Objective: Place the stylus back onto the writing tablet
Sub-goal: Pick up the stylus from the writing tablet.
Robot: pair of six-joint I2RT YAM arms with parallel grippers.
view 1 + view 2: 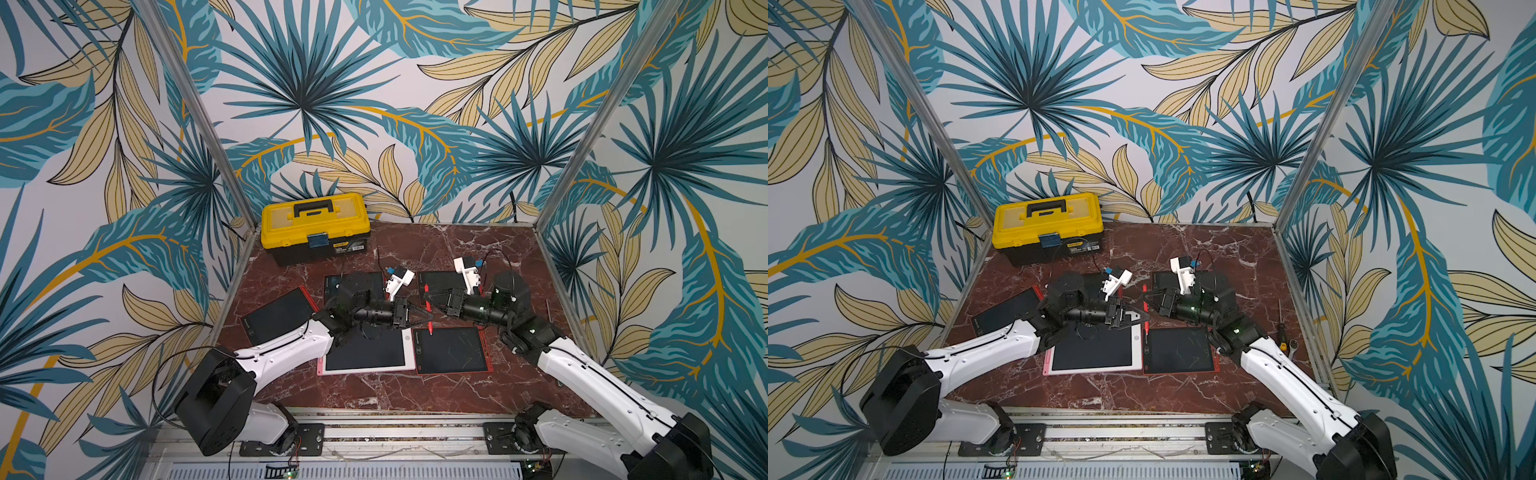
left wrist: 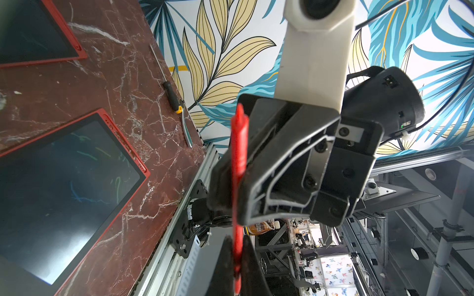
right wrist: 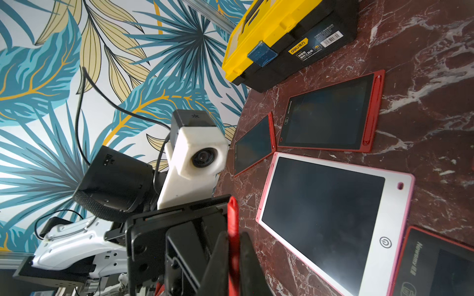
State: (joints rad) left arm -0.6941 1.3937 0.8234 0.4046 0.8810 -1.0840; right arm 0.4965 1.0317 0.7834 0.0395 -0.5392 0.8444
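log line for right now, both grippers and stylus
left gripper: shut on stylus | right gripper: around stylus, grip unclear | stylus: airborne, not on scribbled red tablet

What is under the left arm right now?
The left arm crosses a red-framed tablet and the pink-edged white tablet. It covers one corner of each; whatever lies beneath there cannot be seen.

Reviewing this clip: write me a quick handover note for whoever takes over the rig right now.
Left gripper: shut on the red stylus.
Right gripper: fingers flank the same stylus; whether it is pinching is unclear.
Stylus: in the air between both arms, near the far corner of the scribbled red tablet.
Done: stylus is off the table.
Left: settle it in one gripper, then seat it on its tablet.
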